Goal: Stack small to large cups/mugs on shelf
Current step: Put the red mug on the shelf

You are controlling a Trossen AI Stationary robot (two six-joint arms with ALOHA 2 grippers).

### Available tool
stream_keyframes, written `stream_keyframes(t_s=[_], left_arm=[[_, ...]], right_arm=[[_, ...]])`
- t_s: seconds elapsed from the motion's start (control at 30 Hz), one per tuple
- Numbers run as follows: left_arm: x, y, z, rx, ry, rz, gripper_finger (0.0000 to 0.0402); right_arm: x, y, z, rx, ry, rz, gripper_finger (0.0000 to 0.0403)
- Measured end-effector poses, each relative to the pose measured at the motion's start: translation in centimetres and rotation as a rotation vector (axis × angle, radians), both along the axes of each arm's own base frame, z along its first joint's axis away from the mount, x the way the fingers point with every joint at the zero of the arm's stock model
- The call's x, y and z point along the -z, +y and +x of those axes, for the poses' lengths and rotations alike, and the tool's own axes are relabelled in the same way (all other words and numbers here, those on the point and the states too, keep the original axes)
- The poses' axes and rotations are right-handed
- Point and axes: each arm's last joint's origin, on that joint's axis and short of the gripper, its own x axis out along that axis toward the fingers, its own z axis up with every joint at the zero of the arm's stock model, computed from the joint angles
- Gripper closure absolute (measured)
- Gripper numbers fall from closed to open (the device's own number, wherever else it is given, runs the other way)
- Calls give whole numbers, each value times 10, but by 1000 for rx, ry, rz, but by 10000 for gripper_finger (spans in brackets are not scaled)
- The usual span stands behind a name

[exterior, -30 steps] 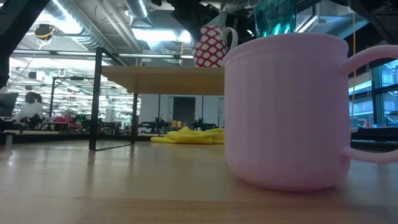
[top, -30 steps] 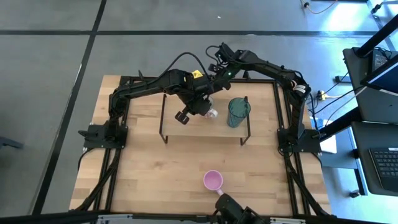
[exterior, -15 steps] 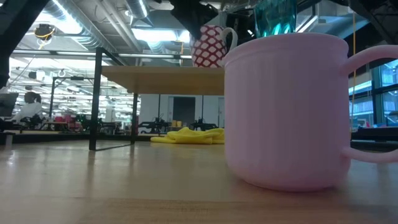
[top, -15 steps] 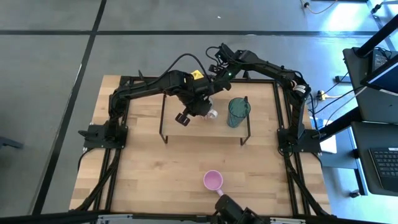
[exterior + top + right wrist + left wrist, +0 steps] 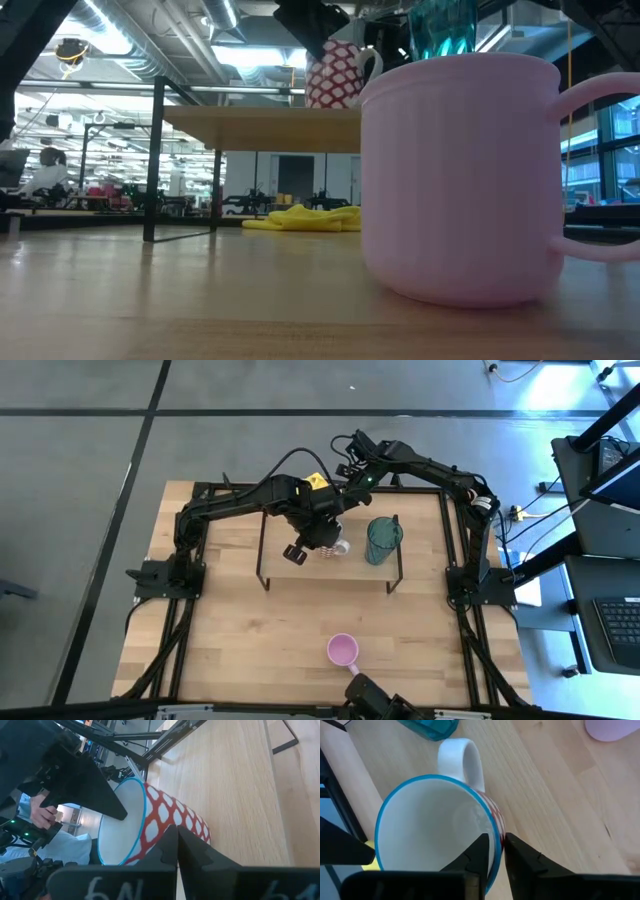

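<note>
The left pincer (image 5: 318,546) is opening around the rim of the red-and-white patterned mug (image 5: 338,547), one finger inside the blue-edged mouth and one outside on the wall, which is clear in the left wrist view where the fingers (image 5: 479,856) stand loosely on either side of the rim of the mug (image 5: 435,830). The mug looks empty inside, plain white. It's right over the shelf (image 5: 280,565), and in the low view it looks slightly tilted (image 5: 335,72); I can't tell if its base touches the board. Just to the right of the pincer on the same shelf stands the teal cup (image 5: 381,540), upright, close beside the mug but apart from it. I can't see what's in it. The left arm reaches in from the left side of the worktop (image 5: 250,630), elbow bent, wrist angled down over the shelf. The right pincer (image 5: 345,465) sits just behind the mug at the back of the shelf, fingers pressed together holding nothing, its arm folded back from the right. Well toward the front of the worktop from the pincer is the pink mug (image 5: 343,651), upright and empty-looking. A yellow cloth (image 5: 305,218) lies behind the shelf.
</note>
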Motion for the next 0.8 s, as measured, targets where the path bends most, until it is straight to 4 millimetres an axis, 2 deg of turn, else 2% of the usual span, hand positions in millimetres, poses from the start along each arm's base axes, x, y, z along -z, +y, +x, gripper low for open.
stream_keyframes(t_s=[0.8], left_arm=[[1, -9, -2, -40, 35, 1, 343]], right_arm=[[1, 1, -2, -3, 15, 8, 396]])
